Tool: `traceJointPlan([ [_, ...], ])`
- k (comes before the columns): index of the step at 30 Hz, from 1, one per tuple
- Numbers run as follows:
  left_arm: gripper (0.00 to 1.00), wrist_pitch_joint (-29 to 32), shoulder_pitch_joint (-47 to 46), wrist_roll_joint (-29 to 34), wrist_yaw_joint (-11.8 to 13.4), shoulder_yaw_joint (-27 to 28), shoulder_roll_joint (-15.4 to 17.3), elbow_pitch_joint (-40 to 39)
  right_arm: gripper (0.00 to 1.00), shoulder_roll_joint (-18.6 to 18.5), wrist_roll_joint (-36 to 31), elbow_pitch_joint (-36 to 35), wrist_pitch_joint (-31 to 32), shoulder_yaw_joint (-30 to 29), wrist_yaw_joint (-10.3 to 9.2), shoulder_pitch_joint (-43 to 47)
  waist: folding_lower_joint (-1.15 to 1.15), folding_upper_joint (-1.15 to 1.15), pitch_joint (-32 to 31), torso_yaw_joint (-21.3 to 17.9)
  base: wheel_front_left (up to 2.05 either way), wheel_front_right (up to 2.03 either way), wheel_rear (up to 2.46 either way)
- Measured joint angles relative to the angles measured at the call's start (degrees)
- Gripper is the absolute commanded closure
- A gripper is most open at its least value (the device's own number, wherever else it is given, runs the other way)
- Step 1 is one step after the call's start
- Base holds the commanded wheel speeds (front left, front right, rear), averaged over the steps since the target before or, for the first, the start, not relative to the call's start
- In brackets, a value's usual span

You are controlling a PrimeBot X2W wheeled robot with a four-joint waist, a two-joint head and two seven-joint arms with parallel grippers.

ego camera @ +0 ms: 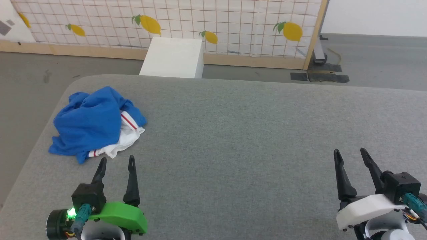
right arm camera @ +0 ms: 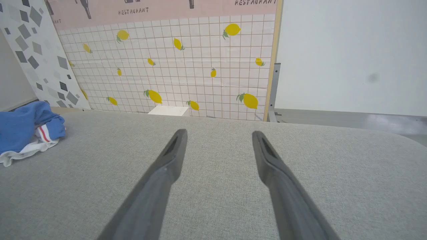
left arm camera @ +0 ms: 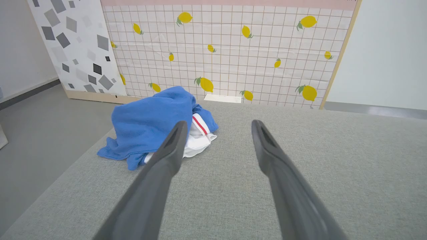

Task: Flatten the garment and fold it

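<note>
1. The left gripper [ego camera: 117, 158], with a green shell and two long dark fingers, is over the grey fabric-covered table with rounded corners [ego camera: 233, 133]. Its fingers are spread wide apart and nothing is between them
2. The garment [ego camera: 90, 121], a royal-blue jersey T-shirt with white sleeves and red-striped white cuffs, lies as a crumpled heap on the table. It is just ahead of the left gripper's fingertips and a little to the gripper's left side
3. In the head view a narrow strip of bare table shows between the heap and these fingertips, so they are near but apart. In the left wrist view the left finger passes in front of the white part of the heap
4. The blue cloth covers the top of the heap. A white sleeve with a red stripe comes out at the side that faces the right gripper [ego camera: 349, 151]
5. The right gripper, with a white shell, is well apart from the left one. Its fingers are also wide apart and hold nothing, with bare grey fabric between them
6. Seen from the right gripper, the garment is far to its left
7. Ahead of both grippers, beyond the far table edge, a white rectangular box [ego camera: 173, 56] stands on the grey floor against a tiled panel with yellow lemons [ego camera: 233, 23]
</note>
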Motion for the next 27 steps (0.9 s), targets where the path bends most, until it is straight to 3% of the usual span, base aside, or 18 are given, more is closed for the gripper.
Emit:
traceJointPlan([
  [27,0.0,-3.1,1.77,-2.3,0.8,0.58,0.0,-0.75,0.0,0.01,2.12,1.59,-3.31,-0.37,0.0,0.25,0.0,0.0,0.61,8.55,0.0,0.0,0.0],
])
